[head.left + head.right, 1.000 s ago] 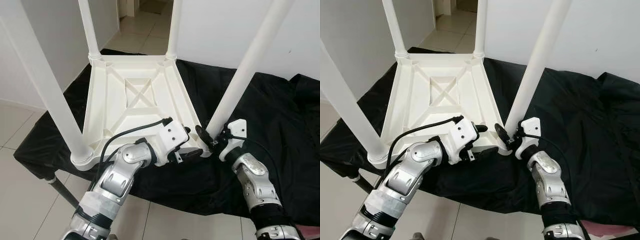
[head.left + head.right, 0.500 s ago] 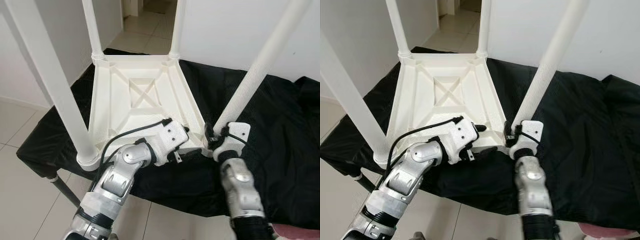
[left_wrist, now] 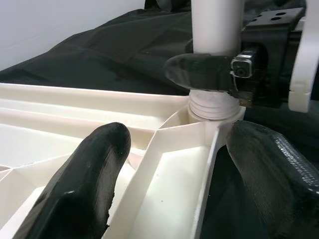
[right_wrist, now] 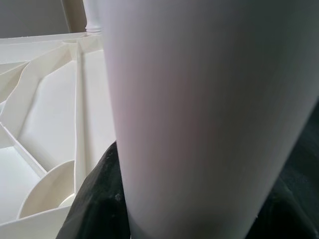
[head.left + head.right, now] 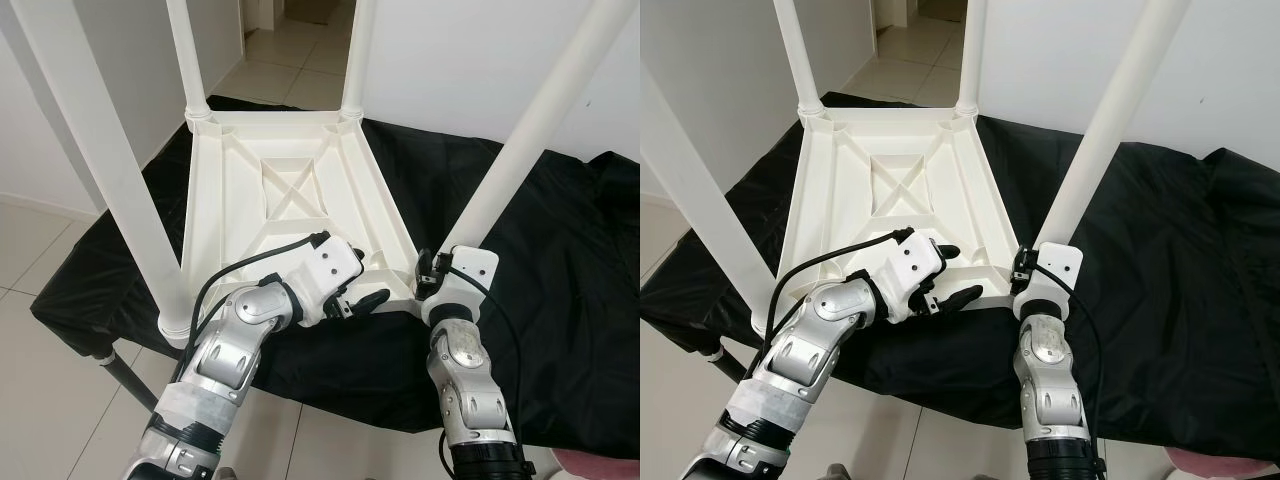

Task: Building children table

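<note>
Table (image 5: 290, 190) upturned – 4 legs, right claw (image 5: 428, 272) gripping near leg (image 5: 520, 150), left claw (image 5: 948, 272) open

The left gripper (image 5: 362, 290) is held with its fingers spread astride the near rim of the upturned table (image 5: 290, 190), forearm angled up from below. The right gripper (image 5: 428, 272) is clamped round the base of the near right leg (image 5: 520, 150), its forearm reaching forward almost level behind it.

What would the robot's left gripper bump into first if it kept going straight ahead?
Probably the white table leg the right gripper holds, at its screw-in base. The left gripper points along the upturned tabletop edge toward that corner, open fingers straddling the rim. Depth is hard to judge.
</note>
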Robot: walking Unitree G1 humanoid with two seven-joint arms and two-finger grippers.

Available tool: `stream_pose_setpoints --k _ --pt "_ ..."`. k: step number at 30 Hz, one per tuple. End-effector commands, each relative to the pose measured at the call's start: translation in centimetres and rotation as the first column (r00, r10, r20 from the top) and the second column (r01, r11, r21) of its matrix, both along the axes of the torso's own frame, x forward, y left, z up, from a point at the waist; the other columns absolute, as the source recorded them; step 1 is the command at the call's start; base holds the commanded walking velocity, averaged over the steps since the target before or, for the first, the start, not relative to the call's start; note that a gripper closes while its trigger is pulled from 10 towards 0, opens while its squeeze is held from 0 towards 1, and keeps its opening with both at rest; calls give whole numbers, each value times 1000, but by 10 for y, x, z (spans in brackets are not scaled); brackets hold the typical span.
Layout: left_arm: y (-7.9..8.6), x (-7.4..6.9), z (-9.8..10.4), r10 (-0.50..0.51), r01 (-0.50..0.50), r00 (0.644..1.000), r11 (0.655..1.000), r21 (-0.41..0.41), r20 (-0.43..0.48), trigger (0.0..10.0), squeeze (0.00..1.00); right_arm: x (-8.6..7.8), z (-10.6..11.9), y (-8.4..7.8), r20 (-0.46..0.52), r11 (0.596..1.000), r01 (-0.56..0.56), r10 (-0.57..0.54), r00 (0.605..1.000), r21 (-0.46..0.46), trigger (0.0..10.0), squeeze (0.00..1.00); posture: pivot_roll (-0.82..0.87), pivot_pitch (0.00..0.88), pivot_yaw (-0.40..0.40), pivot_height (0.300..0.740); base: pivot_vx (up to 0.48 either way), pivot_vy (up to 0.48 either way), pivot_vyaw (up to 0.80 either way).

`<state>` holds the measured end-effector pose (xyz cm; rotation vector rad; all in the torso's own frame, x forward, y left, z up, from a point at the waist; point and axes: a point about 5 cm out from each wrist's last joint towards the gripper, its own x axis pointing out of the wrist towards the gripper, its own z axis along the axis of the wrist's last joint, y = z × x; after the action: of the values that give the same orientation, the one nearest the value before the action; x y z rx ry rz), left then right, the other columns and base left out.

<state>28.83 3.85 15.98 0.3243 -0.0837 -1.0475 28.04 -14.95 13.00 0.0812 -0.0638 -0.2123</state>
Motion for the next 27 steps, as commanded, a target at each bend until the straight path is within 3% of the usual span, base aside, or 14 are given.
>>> stream_pose_setpoints --k 1,4,5,10,18,22,23,24,27 --pt "6 7 0 182 -181 983 983 -43 28 10000 0 -5 -5 11 -34 999 -4 5 999 39 10000 0 -80 0 -49 740 0 0 0" --pt "8 10 0 216 -215 976 976 -44 31 10000 0 -4 -4 8 -18 999 -9 10 1000 47 10000 16 -75 0 -52 740 0 0 0" --pt "10 10 0 221 -219 975 975 -45 33 10000 0 -4 -3 7 1 998 -22 22 1000 66 10000 1000 -73 0 -52 740 0 0 0" --pt "12 11 0 224 -222 974 974 -43 38 10000 0 -7 -2 9 17 997 -61 61 998 49 10000 1000 -73 0 -52 740 0 0 0" --pt "17 10 0 253 -251 966 967 -48 49 10000 0 -14 0 -2 68 993 -101 97 993 66 10000 1000 -74 0 -48 740 0 0 0" --pt "14 2 -5 197 -196 980 979 -52 12 10000 0 -21 -4 -8 91 988 -151 148 985 30 10000 1000 -72 0 -45 740 0 0 0" --pt "12 -1 -7 168 -168 986 985 -41 10 10000 0 -23 -5 -10 107 977 -212 211 972 3 10000 0 -65 0 -46 740 0 0 0" --pt "10 -4 -12 144 -144 989 989 -22 -17 10000 0 -23 -7 -17 119 951 -308 306 945 -5 10000 0 -63 0 -47 740 0 0 0" --pt "8 -6 -13 129 -130 991 991 -23 -33 10000 0 -20 -7 -25 118 941 -337 337 934 -25 10000 0 -54 0 -44 740 0 0 0"
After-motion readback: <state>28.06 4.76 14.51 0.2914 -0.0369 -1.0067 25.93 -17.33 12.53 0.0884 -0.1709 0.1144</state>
